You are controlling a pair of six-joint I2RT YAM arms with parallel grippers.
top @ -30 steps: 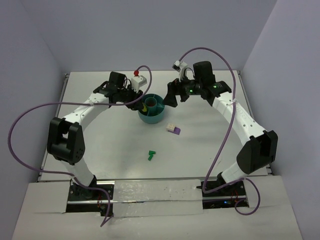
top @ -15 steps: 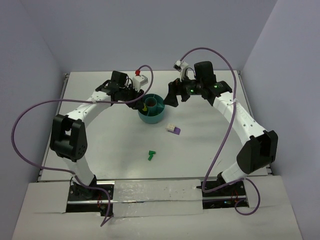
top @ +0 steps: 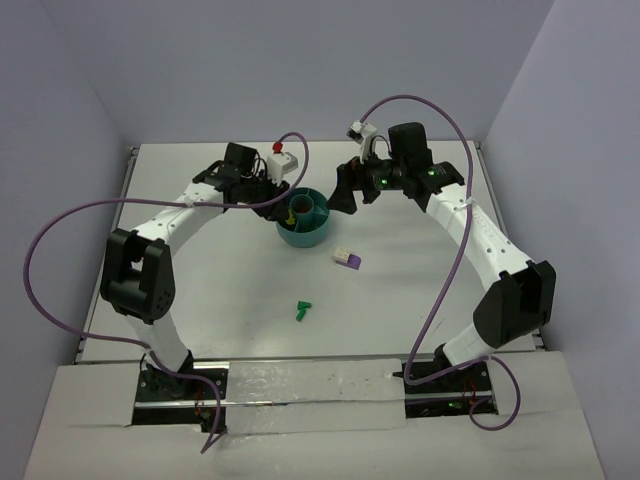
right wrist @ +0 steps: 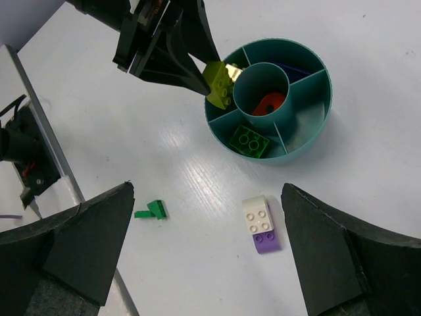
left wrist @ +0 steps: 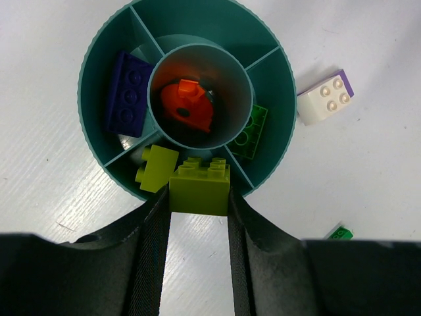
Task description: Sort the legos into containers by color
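Observation:
The round teal bowl (top: 300, 238) stands at the table's back middle. My left gripper (left wrist: 199, 217) is shut on a lime-green brick (left wrist: 200, 187) and holds it over the bowl's (left wrist: 279, 79) left rim, above a compartment that holds another lime-green piece (left wrist: 156, 167). An orange-red piece (left wrist: 187, 105) lies in the central ring, with a dark purple brick (left wrist: 128, 94) and a green brick (left wrist: 248, 130) in other compartments. My right gripper (right wrist: 207, 263) is open and empty, high above the table. Below it lie a purple-and-white brick (right wrist: 261, 224) and a dark green brick (right wrist: 152, 210).
A white box with a red knob (top: 279, 160) sits on the left arm's wrist. Purple cables loop off both arms. The purple-and-white brick (top: 347, 258) and dark green brick (top: 303, 311) lie in front of the bowl. Walls close the table's sides and back.
My left gripper has barely moved, still holding the lime-green brick over the bowl's edge. The right arm has not moved.

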